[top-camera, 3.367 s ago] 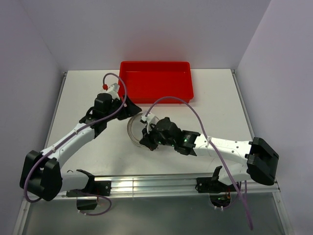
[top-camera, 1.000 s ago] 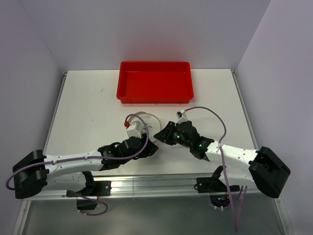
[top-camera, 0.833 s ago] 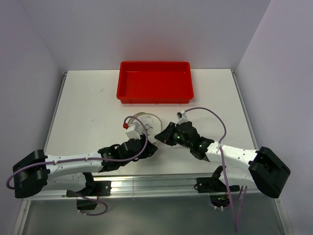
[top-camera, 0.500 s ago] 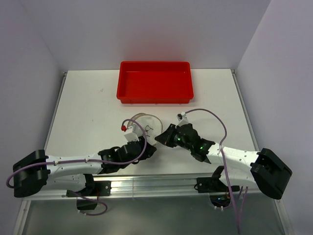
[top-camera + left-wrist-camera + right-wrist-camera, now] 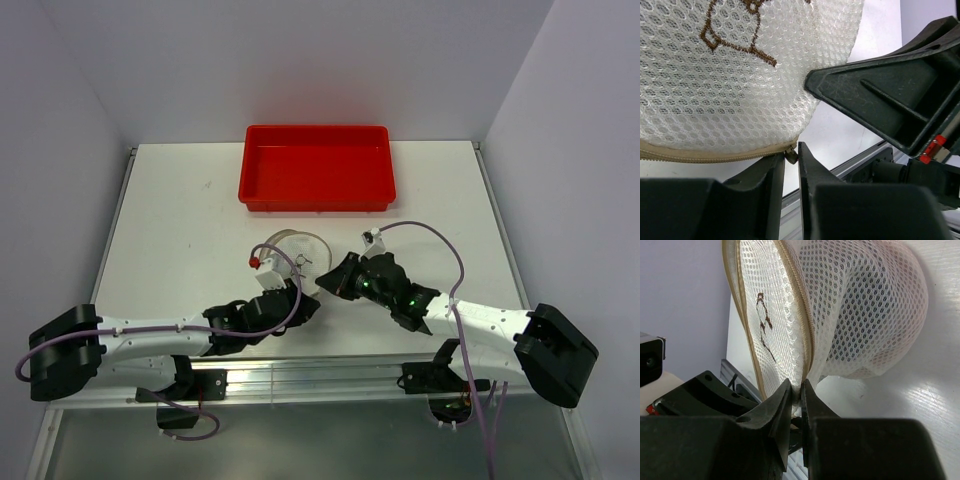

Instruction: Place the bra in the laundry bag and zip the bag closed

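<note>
The laundry bag [image 5: 293, 248] is a round white mesh drum with a tan zip rim, lying on the table between my two grippers. In the left wrist view its lid [image 5: 715, 75] with a brown drawing fills the top. My left gripper [image 5: 791, 157] is closing on the small zip pull [image 5: 790, 157] at the rim. My right gripper [image 5: 800, 390] is shut on the bag's mesh edge beside the zip [image 5: 807, 340]. From above, the left gripper [image 5: 307, 300] and the right gripper [image 5: 326, 283] meet at the bag's near right side. The bra is hidden.
A red rectangular tray [image 5: 316, 205] stands at the back of the table behind the bag. An aluminium rail [image 5: 300, 375] runs along the near edge by the arm bases. Walls close in the left and right sides.
My left gripper's jaws have narrowed onto the zip pull, and the left wrist has shifted well toward the near edge. The right gripper has closed on the bag's edge.
</note>
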Available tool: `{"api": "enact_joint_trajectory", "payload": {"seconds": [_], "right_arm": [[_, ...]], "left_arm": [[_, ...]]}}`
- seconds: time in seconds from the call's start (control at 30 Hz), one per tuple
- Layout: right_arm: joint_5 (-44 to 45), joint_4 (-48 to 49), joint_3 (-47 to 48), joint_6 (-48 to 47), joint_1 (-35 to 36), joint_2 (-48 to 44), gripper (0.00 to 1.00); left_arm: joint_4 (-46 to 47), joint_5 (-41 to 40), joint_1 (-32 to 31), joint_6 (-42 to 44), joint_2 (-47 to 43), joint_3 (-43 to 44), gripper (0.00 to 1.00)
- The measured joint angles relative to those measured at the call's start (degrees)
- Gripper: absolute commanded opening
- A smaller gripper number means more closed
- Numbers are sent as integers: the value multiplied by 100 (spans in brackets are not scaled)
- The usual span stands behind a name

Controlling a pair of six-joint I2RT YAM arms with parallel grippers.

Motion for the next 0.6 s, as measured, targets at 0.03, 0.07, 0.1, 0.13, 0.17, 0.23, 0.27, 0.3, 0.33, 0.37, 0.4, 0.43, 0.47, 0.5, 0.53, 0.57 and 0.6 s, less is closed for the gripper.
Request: {"api": "enact_joint_trajectory", "payload": {"seconds": [0.03,0.07,0.1,0.13,0.17,0.23,0.27,0.3,0.33,0.37,0.4,0.43,0.47,0.5,0.53,0.57,0.6], "right_arm": [[0,0,0,-2,2,2,12],[0,0,0,-2,2,7,12],[0,-4,0,-4,4,9,12],[2,-7,0,-7,4,11,12],[15,-9,0,-20,4,11,11],[15,-15,2,-52,4,11,10],[15,-33,4,-81,4,11,9],[20,-59,15,-111,4,11,5],[17,-76,28,-142,2,11,4],[13,-103,48,-177,-24,11,2],[-22,-140,85,-223,-48,20,1],[-76,-192,140,-267,-90,35,0],[-144,-238,212,-326,-144,63,0],[-199,-264,267,-378,-188,96,0],[-284,-319,328,-442,-238,136,0],[-367,-367,398,-514,-284,181,0],[-470,-428,468,-575,-337,232,0]], "left_arm": [[11,0,-2,-11,26,0,17],[15,0,-4,-22,50,0,15],[11,0,-9,-24,66,0,13],[9,0,-13,-31,68,0,7],[9,-2,-17,-35,66,0,4],[-15,-2,-20,-52,28,0,0],[-46,-2,-22,-57,-13,0,0],[-83,-2,-22,-63,-63,0,0],[-129,-2,-22,-68,-127,0,0],[-175,-4,-22,-63,-188,0,0],[-229,-9,-22,-57,-251,0,0],[-313,-24,-22,-48,-313,4,0],[-376,-48,-20,-39,-358,2,0],[-448,-81,-20,-9,-407,11,0],[-507,-118,-20,26,-446,22,0],[-575,-149,-20,50,-476,44,0],[-643,-157,-20,83,-514,63,0]]}}
